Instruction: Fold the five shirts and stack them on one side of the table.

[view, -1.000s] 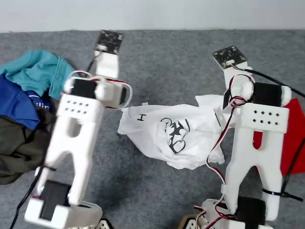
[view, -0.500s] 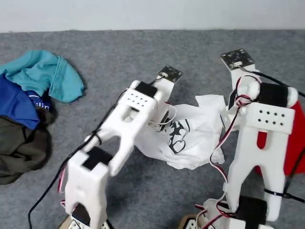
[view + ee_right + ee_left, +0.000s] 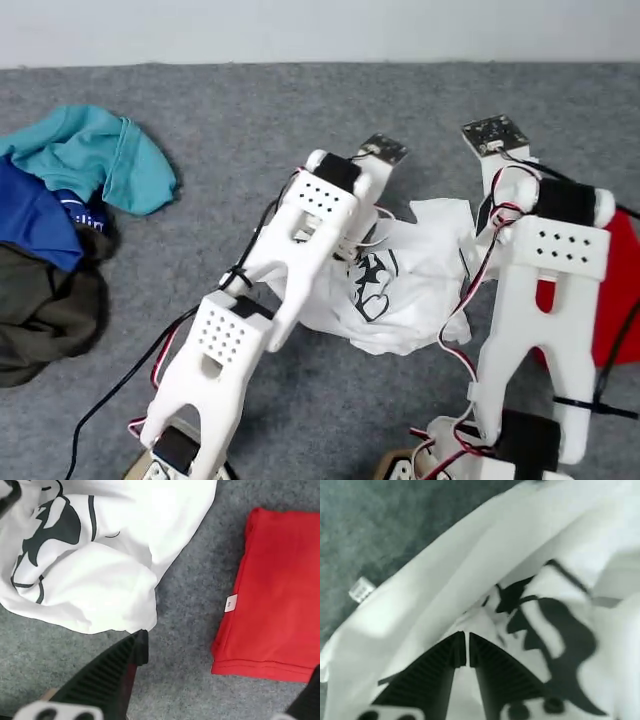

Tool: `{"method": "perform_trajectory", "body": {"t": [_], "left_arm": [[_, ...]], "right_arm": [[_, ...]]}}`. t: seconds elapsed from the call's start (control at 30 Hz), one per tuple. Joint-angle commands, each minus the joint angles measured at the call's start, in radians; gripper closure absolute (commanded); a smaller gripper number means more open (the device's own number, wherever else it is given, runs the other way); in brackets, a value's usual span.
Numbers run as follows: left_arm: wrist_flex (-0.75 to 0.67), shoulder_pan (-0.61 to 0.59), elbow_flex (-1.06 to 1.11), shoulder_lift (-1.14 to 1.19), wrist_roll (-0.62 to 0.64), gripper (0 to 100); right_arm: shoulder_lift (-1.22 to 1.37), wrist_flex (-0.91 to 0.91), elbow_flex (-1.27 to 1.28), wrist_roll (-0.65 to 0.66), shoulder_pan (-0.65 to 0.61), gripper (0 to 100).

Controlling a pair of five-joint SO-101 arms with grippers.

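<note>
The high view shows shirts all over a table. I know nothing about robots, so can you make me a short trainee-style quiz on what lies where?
1. True or false: the folded red shirt touches the crumpled white shirt with the black drawing.
2. The left gripper hangs over: A) bare carpet, B) the white shirt's drawing, C) the red shirt.
3. How many unfolded shirts lie heaped on the side of the table far from the red shirt?

Key:
1. False: a strip of grey carpet shows between them.
2. B.
3. Three: a teal shirt, a blue shirt and a dark olive shirt.
</note>
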Motion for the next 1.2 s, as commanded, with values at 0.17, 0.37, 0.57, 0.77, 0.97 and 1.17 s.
{"method": "perform_trajectory", "body": {"t": [0.17,0.37,0.57,0.77,0.97,1.17], "left_arm": [[0.028,0.021,-0.025,-0.014,-0.017,99],[0.026,0.017,0.153,-0.222,-0.044,91],[0.020,0.009,0.387,-0.361,-0.126,88],[0.015,0.009,0.401,-0.315,-0.172,88],[-0.037,-0.044,0.400,-0.226,-0.173,88],[-0.064,-0.081,0.400,-0.170,-0.173,88]], "right_arm": [[-0.008,-0.012,-0.003,-0.009,0.007,52.6],[-0.008,-0.010,-0.002,-0.009,0.010,52.6],[-0.008,-0.010,-0.002,-0.009,0.007,52.6],[-0.008,-0.008,-0.002,-0.009,0.007,52.6],[-0.008,-0.007,-0.002,-0.009,0.007,52.6],[-0.010,-0.007,-0.002,-0.009,0.007,52.6]]}}
